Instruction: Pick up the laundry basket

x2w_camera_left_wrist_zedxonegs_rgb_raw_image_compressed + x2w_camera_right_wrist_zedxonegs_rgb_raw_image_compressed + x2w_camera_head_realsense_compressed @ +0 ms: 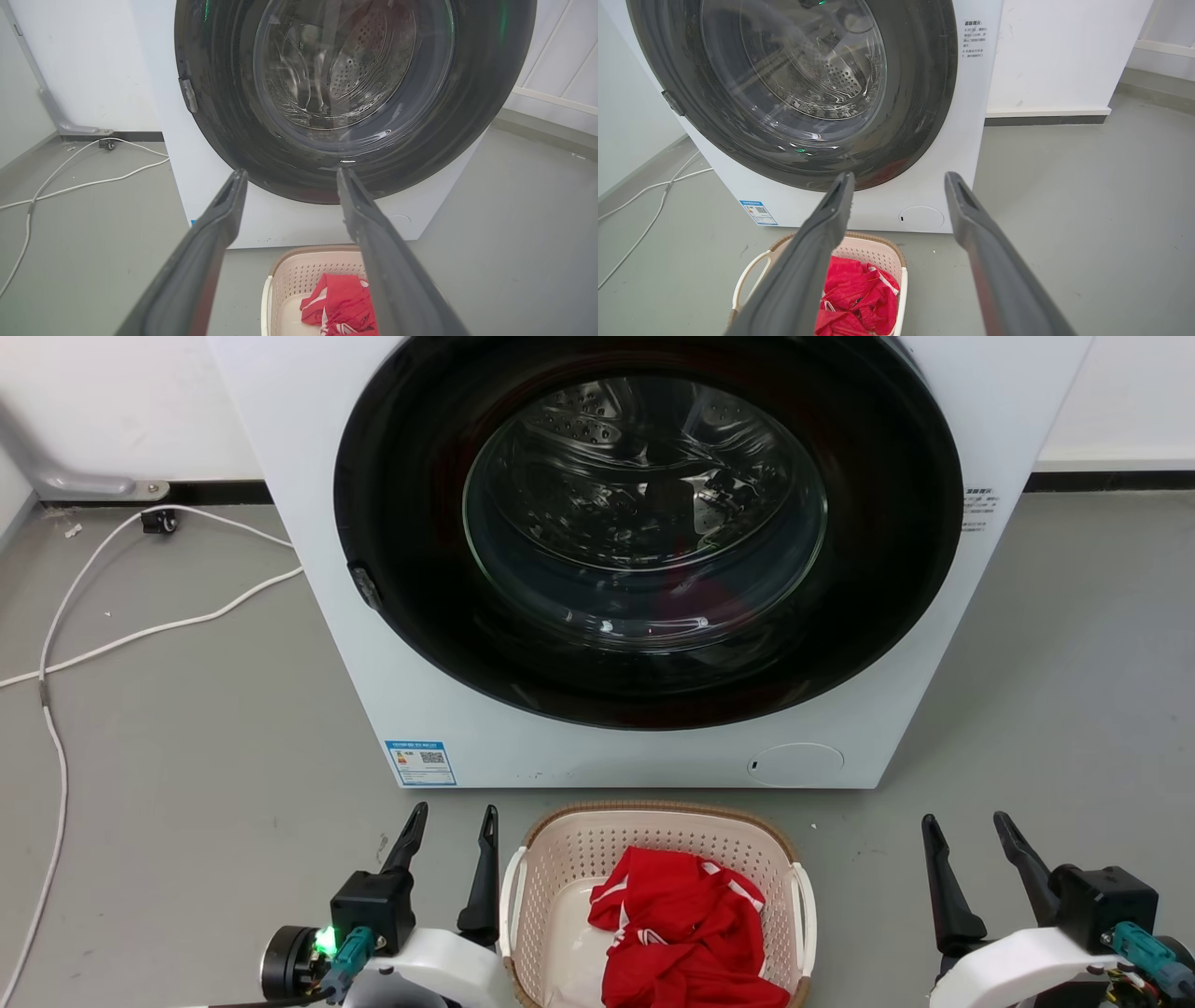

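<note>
Since the laundry basket [569,868], on the floor [187,756] just before the washer [289,429], looks light, stiff plastic holding one soft red garment [686,933], I'd grab its white side handles [506,905]; left gripper [455,809] and right gripper [963,819] both spread, empty.

My left claw [455,809] sits at about 7 o'clock in the head view. Its two long dark fingers are spread apart and empty, leaning slightly toward 1 o'clock. The white left forearm [439,963] enters from the bottom edge, and a green light [325,941] glows at the wrist. My right claw [963,819] mirrors it at 5 o'clock on the white right forearm [1013,971]. Its fingers are parted and empty, leaning toward 11. In each wrist view, both fingers rise from 6 o'clock with a wide gap between them.
</note>
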You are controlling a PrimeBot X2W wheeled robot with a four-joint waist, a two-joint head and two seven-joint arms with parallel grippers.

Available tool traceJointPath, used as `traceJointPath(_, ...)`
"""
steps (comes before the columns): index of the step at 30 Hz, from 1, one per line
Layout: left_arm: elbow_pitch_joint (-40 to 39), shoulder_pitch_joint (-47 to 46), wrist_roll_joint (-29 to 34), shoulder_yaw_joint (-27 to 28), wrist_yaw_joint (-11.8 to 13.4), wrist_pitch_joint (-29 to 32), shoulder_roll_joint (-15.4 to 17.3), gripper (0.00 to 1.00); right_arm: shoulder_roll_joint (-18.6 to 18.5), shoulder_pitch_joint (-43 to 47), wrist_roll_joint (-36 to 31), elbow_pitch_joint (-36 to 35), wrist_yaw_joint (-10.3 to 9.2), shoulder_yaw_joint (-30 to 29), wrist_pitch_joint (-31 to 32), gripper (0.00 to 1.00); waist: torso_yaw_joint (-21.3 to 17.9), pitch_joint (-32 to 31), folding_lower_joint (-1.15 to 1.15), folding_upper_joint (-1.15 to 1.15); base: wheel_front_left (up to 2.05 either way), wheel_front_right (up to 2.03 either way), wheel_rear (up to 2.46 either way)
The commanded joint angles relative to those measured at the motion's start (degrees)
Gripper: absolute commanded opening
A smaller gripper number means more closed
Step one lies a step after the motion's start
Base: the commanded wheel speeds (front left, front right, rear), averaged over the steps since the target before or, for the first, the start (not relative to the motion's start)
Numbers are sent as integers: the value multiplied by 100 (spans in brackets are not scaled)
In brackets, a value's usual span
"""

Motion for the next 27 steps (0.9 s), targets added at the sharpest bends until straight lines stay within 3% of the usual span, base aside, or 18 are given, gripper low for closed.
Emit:
traceJointPath(1, 22, -61, -22, 3, 32, -15, 5, 100, 4, 51, 29, 14, -2, -4, -36, 100, 1, -5, 0, 0, 0, 0, 0)
traceJointPath(18, 50, -119, 27, 10, 49, -15, 5, 100, 4, -19, 37, 49, -2, -38, -16, 100, 20, 92, 0, 0, 0, 0, 0)
traceJointPath(27, 208, -361, -28, -19, 80, -15, 5, 100, 4, -258, 91, 135, -2, -85, 94, 100, -35, 638, 0, 0, 0, 0, 0)
